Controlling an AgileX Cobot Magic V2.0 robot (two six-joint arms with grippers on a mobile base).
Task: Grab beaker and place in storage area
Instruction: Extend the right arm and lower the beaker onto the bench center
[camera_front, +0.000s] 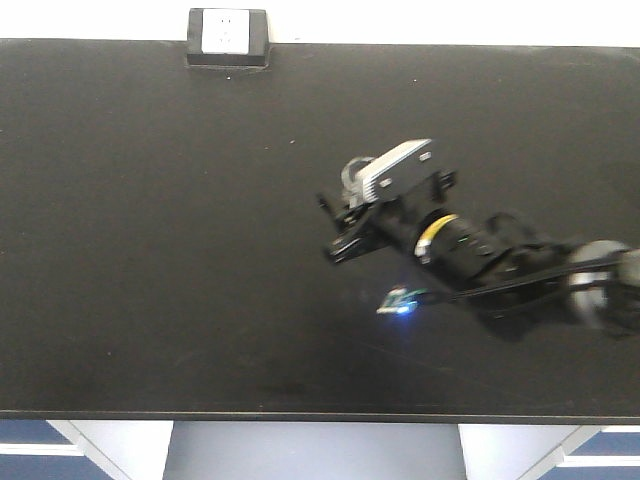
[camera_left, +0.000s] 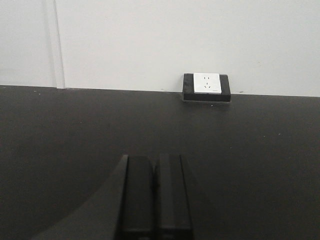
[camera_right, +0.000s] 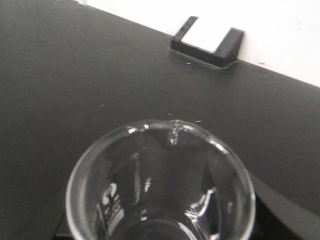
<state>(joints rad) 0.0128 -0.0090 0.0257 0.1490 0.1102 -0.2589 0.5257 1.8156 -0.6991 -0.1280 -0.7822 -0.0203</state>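
Observation:
The beaker, clear glass with a pouring lip and white marks, fills the bottom of the right wrist view, its open mouth facing the camera. My right gripper is shut on the beaker, with dark fingers showing on either side. From the front, the right gripper holds the beaker over the right-centre of the storage area, a wide black benchtop. My left gripper is shut with nothing in it, low over the same benchtop.
A white socket box on a black base stands at the bench's rear edge against a white wall, and it shows in both wrist views. The bench's front edge runs along the bottom.

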